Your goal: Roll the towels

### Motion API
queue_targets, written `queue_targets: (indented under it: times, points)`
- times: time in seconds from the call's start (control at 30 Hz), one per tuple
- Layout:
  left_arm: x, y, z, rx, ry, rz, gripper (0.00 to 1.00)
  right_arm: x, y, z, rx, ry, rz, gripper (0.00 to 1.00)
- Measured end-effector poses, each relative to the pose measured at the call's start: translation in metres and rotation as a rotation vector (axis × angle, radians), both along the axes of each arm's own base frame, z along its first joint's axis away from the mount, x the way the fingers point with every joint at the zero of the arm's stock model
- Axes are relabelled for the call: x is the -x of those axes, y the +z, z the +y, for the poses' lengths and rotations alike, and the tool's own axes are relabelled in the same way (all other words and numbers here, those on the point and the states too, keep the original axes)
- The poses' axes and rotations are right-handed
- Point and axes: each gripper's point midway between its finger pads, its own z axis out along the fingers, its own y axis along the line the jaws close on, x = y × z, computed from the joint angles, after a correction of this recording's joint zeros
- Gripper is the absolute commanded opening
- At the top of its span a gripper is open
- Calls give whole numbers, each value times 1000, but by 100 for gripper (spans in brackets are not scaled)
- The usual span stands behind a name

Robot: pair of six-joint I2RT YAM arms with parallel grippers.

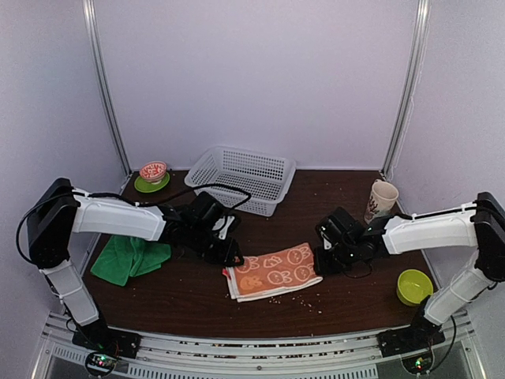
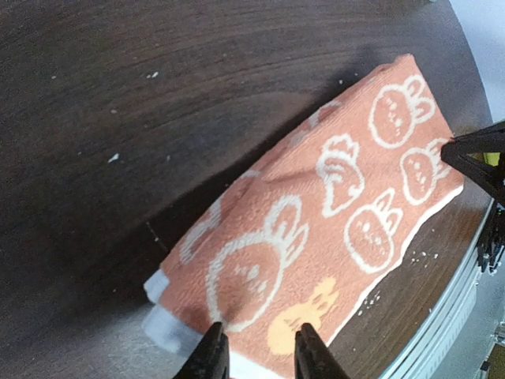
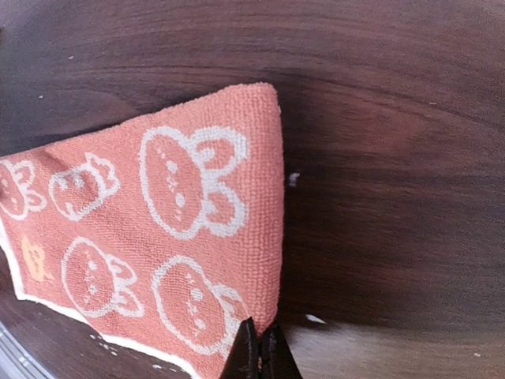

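The orange towel with white cartoon prints lies folded and flat on the dark table, front centre. The green towel lies crumpled at the left, under my left arm. My left gripper is at the orange towel's left end. In the left wrist view it is open, fingertips just above the towel near its white edge. My right gripper is at the towel's right end. In the right wrist view it is shut on the near right corner of the towel.
A white mesh basket stands at the back centre. A small red-and-white bowl on a green saucer is back left. A printed cup stands back right and a green bowl front right. Crumbs dot the table near the towel.
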Motion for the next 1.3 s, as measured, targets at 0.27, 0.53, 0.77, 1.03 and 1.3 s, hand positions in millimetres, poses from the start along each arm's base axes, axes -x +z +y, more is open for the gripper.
queue_targets:
  times: [0.27,0.53,0.77,1.03,1.3]
  points:
    - [-13,25,-41,96,-51,-26,29,2,10,-49,262,-36,-60,0]
    - [-10,13,-52,123,-78,18,29,0,20,-29,351,14,-107,0]
    - [-8,9,-56,138,-87,41,28,0,13,-22,375,36,-98,0]
    - [-7,10,-60,162,-92,53,28,4,8,-11,363,98,-89,0]
    - [-6,6,-65,177,-92,78,28,12,3,0,341,172,-91,0]
